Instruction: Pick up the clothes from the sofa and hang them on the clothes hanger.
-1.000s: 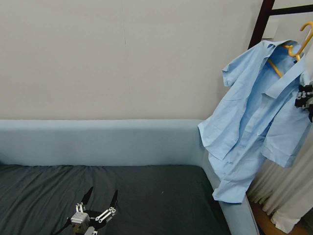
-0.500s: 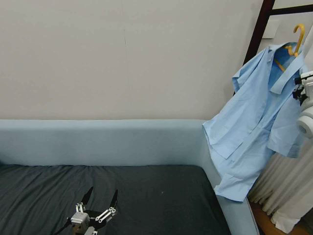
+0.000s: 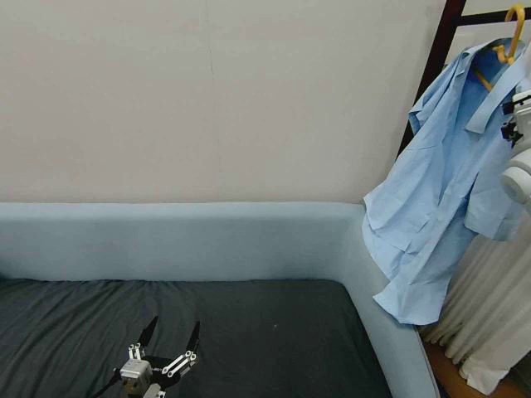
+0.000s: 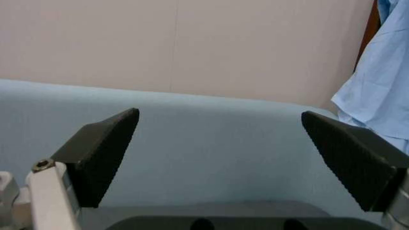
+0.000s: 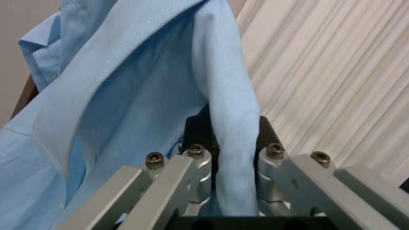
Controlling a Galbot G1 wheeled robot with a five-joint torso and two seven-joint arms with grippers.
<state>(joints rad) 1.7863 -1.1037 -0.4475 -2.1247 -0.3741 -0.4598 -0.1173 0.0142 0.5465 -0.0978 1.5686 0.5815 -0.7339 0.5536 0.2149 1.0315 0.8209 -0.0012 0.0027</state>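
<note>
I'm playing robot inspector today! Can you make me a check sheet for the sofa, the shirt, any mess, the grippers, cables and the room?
Surface: light blue sofa with a dark cushion; no clothes lying on it.
Job's things: light blue shirt on a yellow hanger, held up by the dark rack past the sofa's end.
Clutter: nothing seen.
Grippers: left gripper open, low over the cushion; right gripper shut on a fold of the shirt, up by the rack.
Cables: a black one at the left gripper.
Surroundings: plain wall; white curtain behind the shirt.

Head wide, wrists close; shirt (image 3: 444,191) shared
</note>
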